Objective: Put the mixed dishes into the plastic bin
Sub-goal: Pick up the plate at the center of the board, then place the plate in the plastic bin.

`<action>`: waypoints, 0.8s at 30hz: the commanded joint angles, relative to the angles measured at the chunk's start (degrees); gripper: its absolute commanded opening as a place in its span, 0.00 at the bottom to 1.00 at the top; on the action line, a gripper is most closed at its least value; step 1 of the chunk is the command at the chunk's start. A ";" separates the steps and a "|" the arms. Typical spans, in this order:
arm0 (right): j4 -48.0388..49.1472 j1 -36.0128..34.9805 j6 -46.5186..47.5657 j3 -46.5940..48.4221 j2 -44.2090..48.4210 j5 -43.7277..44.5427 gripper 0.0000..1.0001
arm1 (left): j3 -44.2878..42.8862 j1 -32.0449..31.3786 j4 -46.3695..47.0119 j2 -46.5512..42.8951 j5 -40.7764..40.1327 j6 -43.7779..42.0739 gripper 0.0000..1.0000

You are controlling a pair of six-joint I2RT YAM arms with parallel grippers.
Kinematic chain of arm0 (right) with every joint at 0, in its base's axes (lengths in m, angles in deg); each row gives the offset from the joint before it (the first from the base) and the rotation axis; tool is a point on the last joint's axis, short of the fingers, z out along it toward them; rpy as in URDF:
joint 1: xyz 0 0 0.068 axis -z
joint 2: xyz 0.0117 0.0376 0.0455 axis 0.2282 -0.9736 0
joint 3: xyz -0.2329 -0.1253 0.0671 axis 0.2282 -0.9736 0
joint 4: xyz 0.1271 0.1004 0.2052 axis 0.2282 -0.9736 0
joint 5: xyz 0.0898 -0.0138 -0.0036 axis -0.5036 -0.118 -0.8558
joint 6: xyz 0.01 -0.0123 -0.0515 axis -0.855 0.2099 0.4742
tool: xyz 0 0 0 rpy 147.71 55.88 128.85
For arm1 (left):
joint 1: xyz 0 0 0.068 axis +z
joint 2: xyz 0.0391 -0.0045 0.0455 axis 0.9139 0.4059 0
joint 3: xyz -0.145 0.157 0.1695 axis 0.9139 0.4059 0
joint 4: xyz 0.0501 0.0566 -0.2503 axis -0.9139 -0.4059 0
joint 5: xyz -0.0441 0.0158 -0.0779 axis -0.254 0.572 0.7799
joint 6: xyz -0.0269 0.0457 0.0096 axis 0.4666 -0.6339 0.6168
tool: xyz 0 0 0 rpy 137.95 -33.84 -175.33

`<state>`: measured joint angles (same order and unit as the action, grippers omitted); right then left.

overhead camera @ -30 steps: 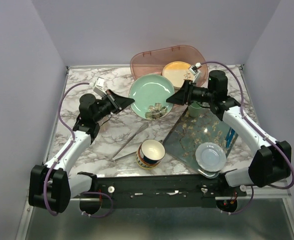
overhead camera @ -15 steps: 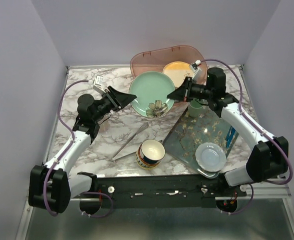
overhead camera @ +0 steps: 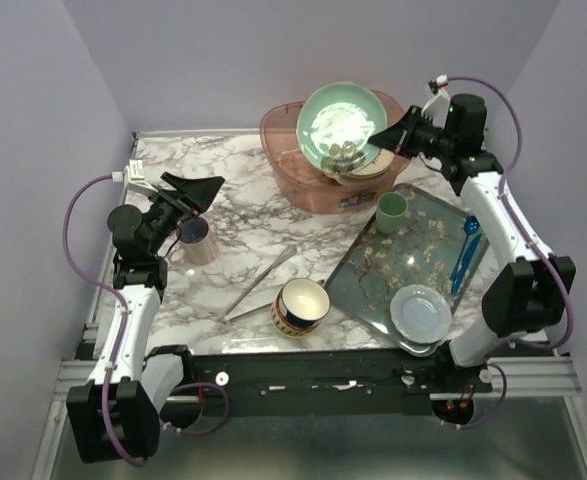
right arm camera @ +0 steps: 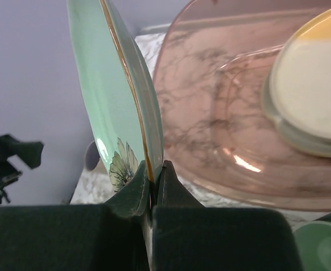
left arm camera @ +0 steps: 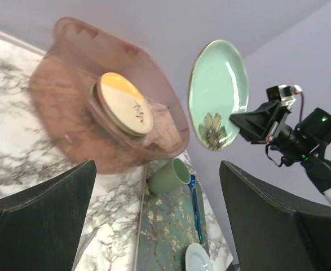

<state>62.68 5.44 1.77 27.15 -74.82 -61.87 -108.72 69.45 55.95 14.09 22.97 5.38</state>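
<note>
Above the plastic bin (overhead camera: 295,175) — mint-green plate (overhead camera: 341,120) tilted, face mostly up

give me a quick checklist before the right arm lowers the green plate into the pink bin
1. Grip: right gripper is shut on the rim of the mint-green plate: ok.
2. Plate over the plastic bin: it overlaps the bin from above: ok.
3. Plate tilt: tilted partway, not flat for laying down: not ok.
4. Landing room: the cream plate sits in the bin, with bare floor beside it: ok.
5. Left gripper: open, near the lilac mug, away from the bin: ok.
</note>
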 commanded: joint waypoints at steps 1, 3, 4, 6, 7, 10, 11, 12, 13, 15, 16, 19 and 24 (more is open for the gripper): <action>-0.23 1.68 2.26 10.06 -6.16 8.07 0.00 | 4.88 2.75 0.23 -0.43 -0.02 1.32 0.99; -0.67 2.21 2.78 14.19 -10.20 9.23 0.00 | 5.94 4.07 1.02 -0.25 0.60 1.94 0.99; -0.85 2.30 3.05 15.25 -11.35 10.71 0.00 | 6.12 4.25 1.29 -0.08 0.78 2.21 0.99; -0.94 2.56 3.40 18.85 -15.11 11.69 0.00 | 5.86 4.69 1.38 0.27 1.22 2.12 0.99; -0.85 2.48 4.45 19.82 -16.10 13.17 0.01 | 5.68 4.69 1.38 0.36 1.56 2.03 0.99; -0.94 2.65 6.04 23.77 -21.02 15.29 0.00 | 5.06 4.95 1.20 0.80 2.27 1.68 0.99; -0.85 2.74 6.13 24.57 -22.07 15.39 0.00 | 4.89 5.04 1.03 0.89 2.36 1.59 0.99; -0.94 2.91 6.30 25.44 -23.04 15.39 0.00 | 4.89 5.13 1.03 0.80 2.45 1.59 0.99; -0.85 2.83 6.65 26.41 -24.79 15.82 0.01 | 4.80 5.13 0.94 0.80 2.45 1.42 0.99; -0.94 2.91 7.18 27.03 -26.12 16.26 0.00 | 4.71 5.13 0.67 0.54 2.36 1.24 0.99; -0.94 2.83 7.53 27.30 -27.00 16.70 0.01 | 4.62 5.21 0.67 0.63 2.53 1.07 0.99; -0.94 2.92 8.32 27.47 -28.06 17.41 0.00 | 4.62 5.56 0.94 0.80 2.97 1.41 0.99; -0.94 3.00 9.11 27.30 -30.08 18.29 0.01 | 4.97 6.18 2.26 1.07 3.50 2.30 0.99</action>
<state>56.40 8.07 10.34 50.50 -104.70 -44.04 -102.77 74.74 55.99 14.92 24.50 7.15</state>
